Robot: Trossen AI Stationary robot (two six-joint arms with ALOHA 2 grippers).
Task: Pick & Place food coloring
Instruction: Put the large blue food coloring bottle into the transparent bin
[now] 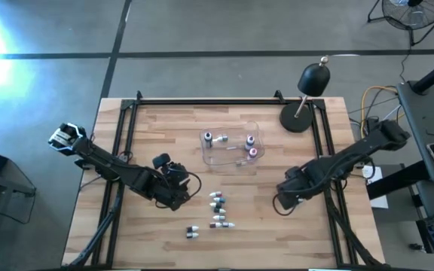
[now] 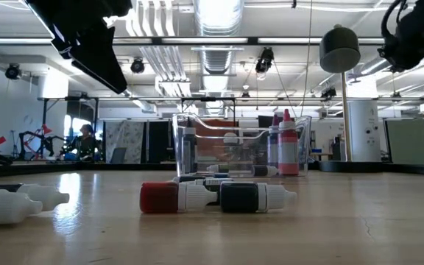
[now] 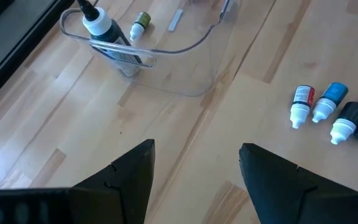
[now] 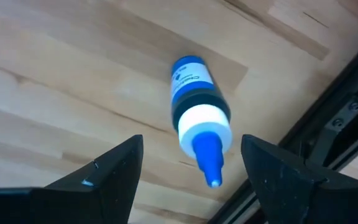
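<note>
Right claw [image 4: 188, 171] open over a blue-capped cylindrical bottle [image 4: 197, 118] on wood-grain table [image 4: 55, 81]

Lab hall: exposed ceiling ducts [image 2: 219, 22]

Left claw [image 3: 194, 180] open and raised, right claw [image 4: 188, 180] fingers spread
</note>
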